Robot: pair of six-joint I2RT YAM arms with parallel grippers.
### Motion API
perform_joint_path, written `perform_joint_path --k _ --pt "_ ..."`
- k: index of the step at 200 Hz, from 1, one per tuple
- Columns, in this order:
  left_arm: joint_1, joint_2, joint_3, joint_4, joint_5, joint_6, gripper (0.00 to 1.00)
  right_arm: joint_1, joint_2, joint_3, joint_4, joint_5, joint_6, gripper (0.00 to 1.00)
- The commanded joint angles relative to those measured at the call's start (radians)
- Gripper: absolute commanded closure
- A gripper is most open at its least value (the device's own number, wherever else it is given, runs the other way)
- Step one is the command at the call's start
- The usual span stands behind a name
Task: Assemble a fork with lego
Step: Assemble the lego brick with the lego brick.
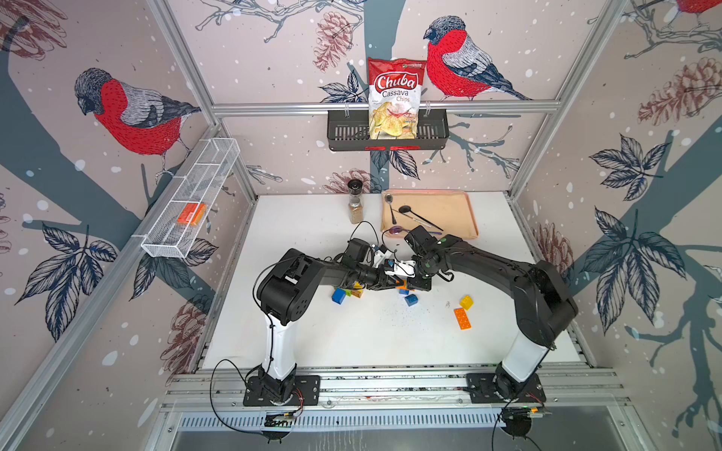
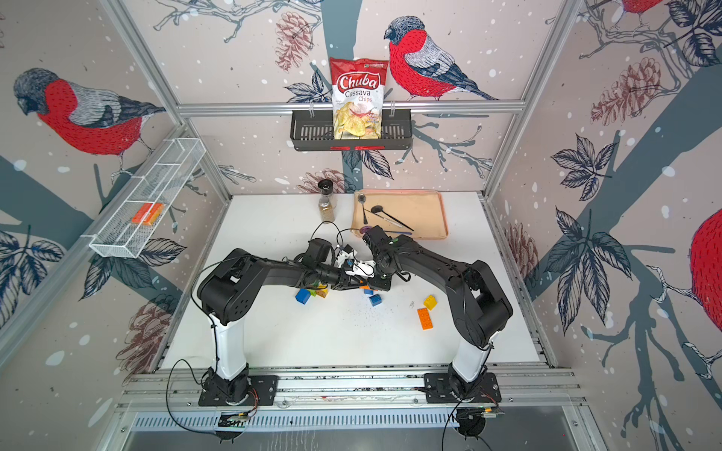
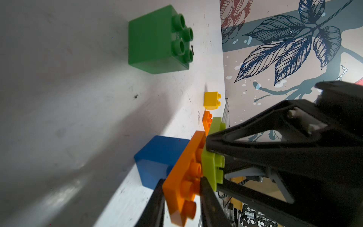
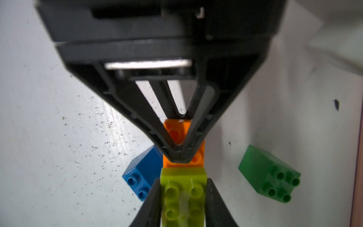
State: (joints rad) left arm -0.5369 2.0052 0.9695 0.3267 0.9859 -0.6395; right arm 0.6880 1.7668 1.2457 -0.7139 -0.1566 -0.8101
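Left fingers [image 3: 210, 204] closed on the studded top and the underside of an orange brick [image 3: 182, 182], studs showing. Right fingers [image 4: 151, 206] closed flat on the two long sides of a lime green brick [image 4: 182, 196]. Both arms meet mid-table [image 1: 351, 343].

Held orange brick taken as reference:
- Lime green brick lies end-on over it, covering part of its studded face, and the rest of the orange studs stay bare. The two touch along the overlap. Cannot tell whether the studs are pressed fully home.
- Pair sits low over the table. Contact with the table is not visible.
- Blue brick [image 3: 157, 159] is just beside it, upright, studs up. Touching or not, cannot tell.
- Green brick [image 3: 155, 39] is near it, loose, also upright.
- Another blue brick [image 1: 338, 295] is further off on the robot's left of it.
- Yellow brick [image 1: 466, 302] and second orange brick [image 1: 462, 318] are well apart from it on the robot's right, close to each other.

Progress, as judged: early. Two long bricks are joined or being joined, most likely as the handle or spine. No prongs fitted yet, and every small square brick is still loose on the table. Left to do: confirm the seat of this joint, then add a crosspiece and the prongs.
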Motion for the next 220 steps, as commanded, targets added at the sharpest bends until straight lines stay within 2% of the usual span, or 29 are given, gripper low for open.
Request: perform_joint_path --k 1,39,126,177,213,220 --pt "0.005 0.018 0.004 -0.110 -0.090 0.033 0.71 0.009 0.019 -0.006 -0.048 0.017 -0.019 1.00" --pt "0.011 0.038 0.011 -0.110 -0.086 0.037 0.71 0.011 0.010 -0.044 -0.017 0.050 -0.016 1.00" --pt "0.021 0.030 -0.013 -0.102 -0.088 0.034 0.71 -0.032 0.017 0.010 -0.056 0.048 0.042 1.00" --pt "0.021 0.027 -0.001 -0.104 -0.090 0.034 0.70 -0.017 -0.025 -0.043 -0.020 0.047 0.002 1.00" --pt "0.020 0.039 0.022 -0.139 -0.089 0.054 0.70 0.003 -0.003 -0.028 -0.015 0.025 -0.013 1.00" --pt "0.022 0.042 0.062 -0.162 -0.094 0.074 0.70 0.006 0.000 -0.026 -0.014 0.020 -0.015 1.00"
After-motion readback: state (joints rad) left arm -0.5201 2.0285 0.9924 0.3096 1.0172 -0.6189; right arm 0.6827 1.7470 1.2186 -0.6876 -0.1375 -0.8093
